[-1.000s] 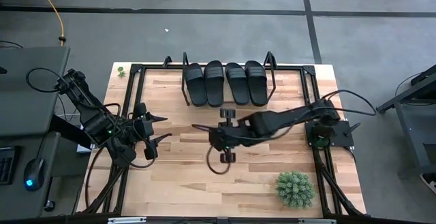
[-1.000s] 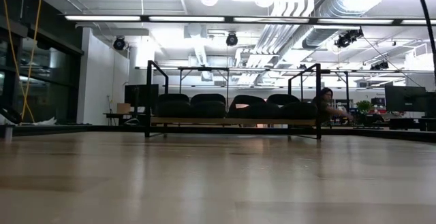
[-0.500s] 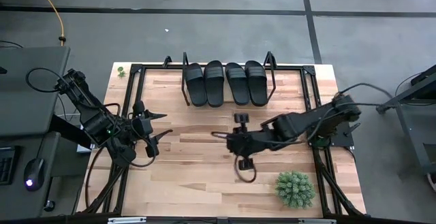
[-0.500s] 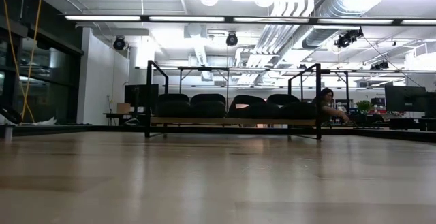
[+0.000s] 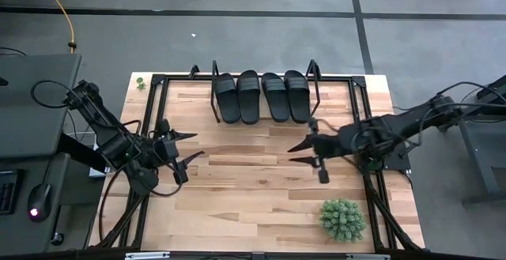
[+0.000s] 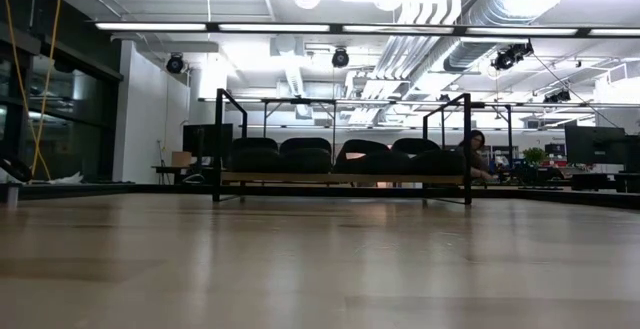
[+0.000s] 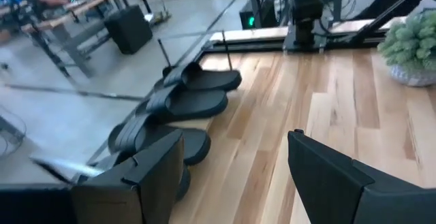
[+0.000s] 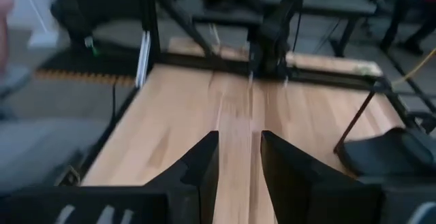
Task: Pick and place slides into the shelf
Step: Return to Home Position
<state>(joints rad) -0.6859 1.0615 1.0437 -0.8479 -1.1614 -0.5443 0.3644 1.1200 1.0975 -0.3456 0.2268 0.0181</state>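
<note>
Slides (image 5: pixel 262 96): all four lie side by side on the shelf (image 5: pixel 214 98), upper centre of the high view, along the top edge of the desk (image 5: pixel 237 189). Left end effector (image 5: pixel 190 147): centre-left of frame, fingers wide, empty. Right end effector (image 5: pixel 292 154): right of centre, below the shelf, fingers apart, empty.

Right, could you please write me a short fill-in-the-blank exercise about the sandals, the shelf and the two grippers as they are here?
The shelf holds ____ black sandals in a row.
The left gripper and the right gripper both hover over the table with fingers ____.
The green plant stands on the table on the ____ arm's side.
Missing words: four; open; right.
</note>
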